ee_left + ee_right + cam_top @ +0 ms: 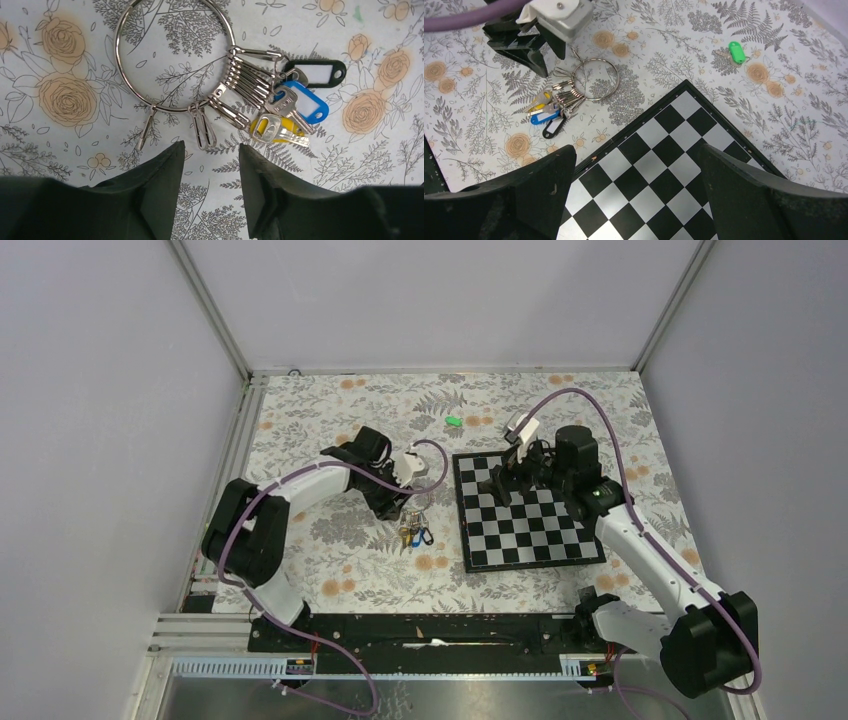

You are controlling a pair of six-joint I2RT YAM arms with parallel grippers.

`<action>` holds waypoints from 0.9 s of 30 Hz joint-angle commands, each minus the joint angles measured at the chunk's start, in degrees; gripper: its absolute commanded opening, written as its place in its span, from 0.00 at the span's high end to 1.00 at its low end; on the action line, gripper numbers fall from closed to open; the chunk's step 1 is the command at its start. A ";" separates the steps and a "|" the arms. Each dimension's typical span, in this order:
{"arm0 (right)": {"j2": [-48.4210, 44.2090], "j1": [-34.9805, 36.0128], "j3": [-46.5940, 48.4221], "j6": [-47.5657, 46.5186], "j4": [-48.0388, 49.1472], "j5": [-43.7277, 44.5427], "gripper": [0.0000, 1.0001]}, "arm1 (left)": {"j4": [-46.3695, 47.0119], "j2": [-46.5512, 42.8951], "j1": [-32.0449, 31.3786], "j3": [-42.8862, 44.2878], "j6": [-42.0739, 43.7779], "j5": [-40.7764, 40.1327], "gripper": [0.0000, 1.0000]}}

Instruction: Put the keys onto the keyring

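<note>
Notably, green key (737, 52) in right wrist view, not left's (left hand (211, 150), right hand (636, 150) spread).

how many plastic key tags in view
4: black tag, blue tag and yellow tag bunched at the keyring; green tag alone on the tablecloth. Others may be hidden.

White arm shells (310, 483), black joints (245, 530); purple cables (575, 392); black wedge-shaped fingers (150, 195); white wrist camera box (559, 15)
</note>
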 commanded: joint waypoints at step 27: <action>0.46 -1.42 -2.68 -0.42 5.20 -2.46 0.00 | -2.05 5.85 0.72 6.34 -6.81 -3.42 0.73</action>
